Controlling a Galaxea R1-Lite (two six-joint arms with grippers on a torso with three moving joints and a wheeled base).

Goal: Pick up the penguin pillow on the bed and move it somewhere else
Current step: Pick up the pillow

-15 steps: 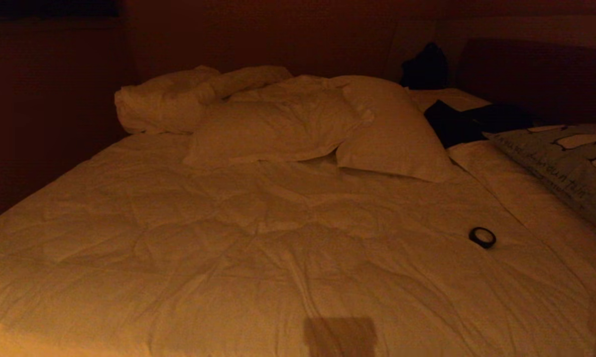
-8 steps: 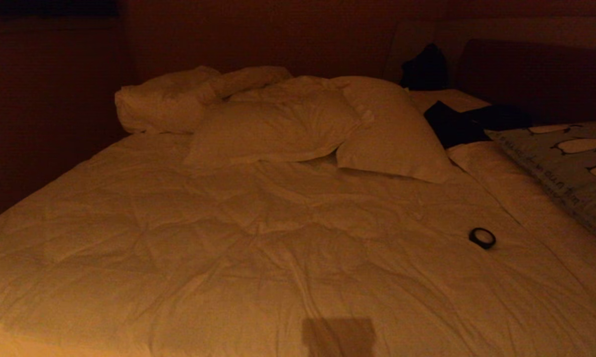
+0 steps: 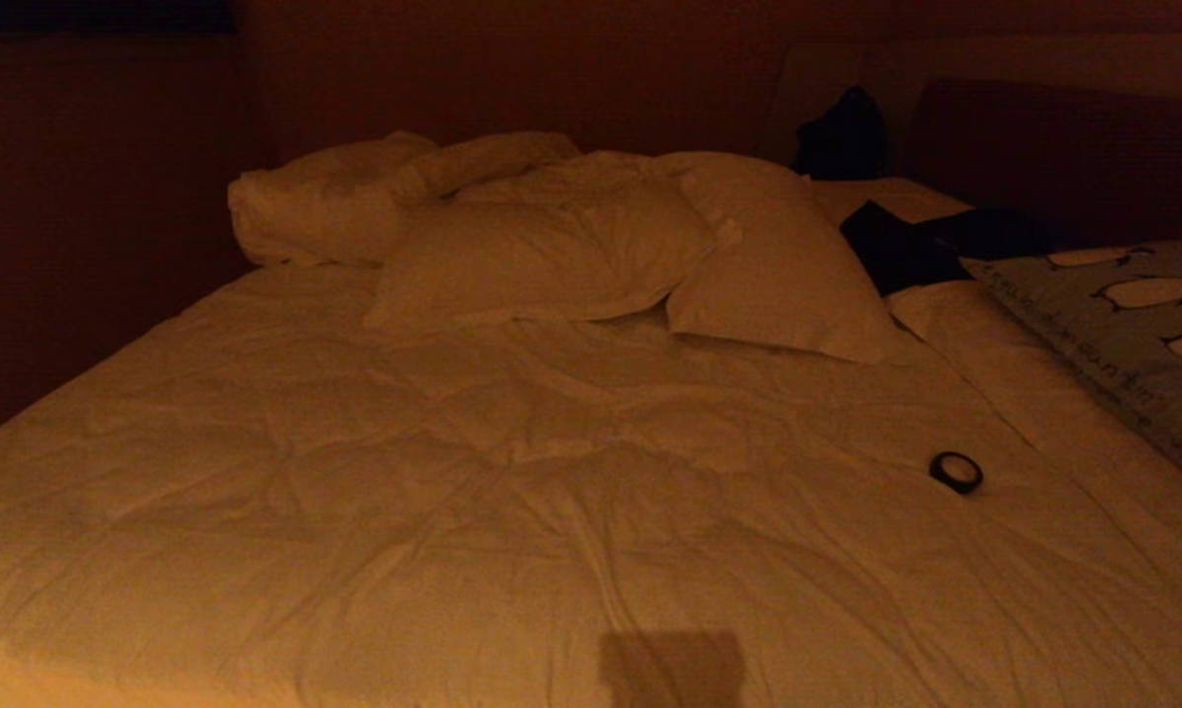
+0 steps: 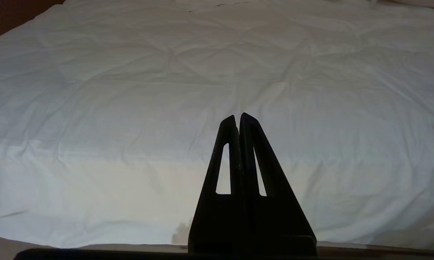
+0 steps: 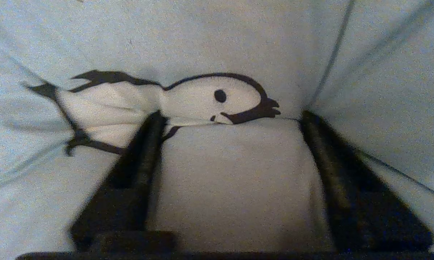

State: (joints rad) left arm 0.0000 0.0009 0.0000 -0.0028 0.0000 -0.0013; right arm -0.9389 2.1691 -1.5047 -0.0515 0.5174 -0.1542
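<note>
The penguin pillow (image 3: pixel 1122 324) lies at the right edge of the bed (image 3: pixel 512 492), pale grey-blue with penguins and a line of text along its edge. The right wrist view is filled by the penguin pillow (image 5: pixel 217 43). My right gripper (image 5: pixel 231 116) is pressed into it, a thick bulge of its fabric fills the gap between both fingers, and creases run out from the fingertips. It is outside the head view. My left gripper (image 4: pixel 238 117) is shut and empty, hanging over the bed (image 4: pixel 130 90) near the front edge.
Plain white pillows (image 3: pixel 552 256) are heaped at the far side of the bed. A small black ring (image 3: pixel 956 471) lies on the duvet near the penguin pillow. Dark clothing (image 3: pixel 906 246) lies by the dark headboard (image 3: pixel 1073 147).
In the head view the penguin pillow's near edge has sunk and flattened, and its printed face has shifted a little. The rest of the bed is as before.
</note>
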